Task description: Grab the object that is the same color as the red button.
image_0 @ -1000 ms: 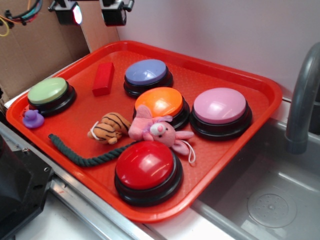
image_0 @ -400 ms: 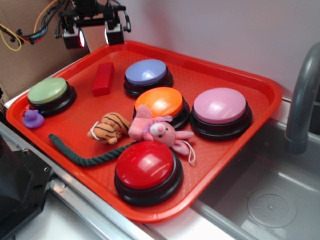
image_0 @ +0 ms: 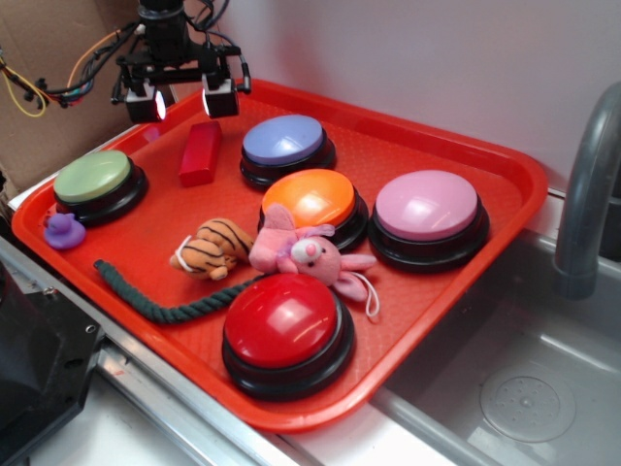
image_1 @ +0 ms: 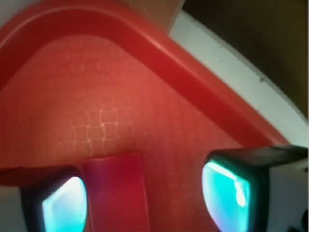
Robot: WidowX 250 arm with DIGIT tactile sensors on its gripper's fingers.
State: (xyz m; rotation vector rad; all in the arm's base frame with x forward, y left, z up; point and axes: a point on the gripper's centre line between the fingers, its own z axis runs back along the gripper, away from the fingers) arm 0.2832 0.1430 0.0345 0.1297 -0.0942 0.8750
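The object is a small red block [image_0: 201, 152] lying on the red-orange tray [image_0: 505, 160] near its far left corner. My gripper [image_0: 182, 101] hangs just above the block's far end, open, one finger to each side. In the wrist view the block [image_1: 117, 191] shows between the two lit fingertips, close against the left one, with a wide gap to the right one; my gripper [image_1: 145, 198] holds nothing. The red button [image_0: 283, 322], a big glossy dome on a black base, stands at the tray's near edge.
Green [image_0: 93, 179], blue [image_0: 284, 141], orange [image_0: 310, 199] and pink [image_0: 427, 206] buttons stand on the tray. A tiger toy [image_0: 212, 248], pink plush [image_0: 303, 252], dark rope [image_0: 155, 301] and purple duck [image_0: 64, 231] lie among them. A sink [image_0: 524, 388] and faucet [image_0: 587, 194] are on the right.
My gripper has come down from the top of the exterior view to just above the block's far end, still open. Nothing on the tray has moved.
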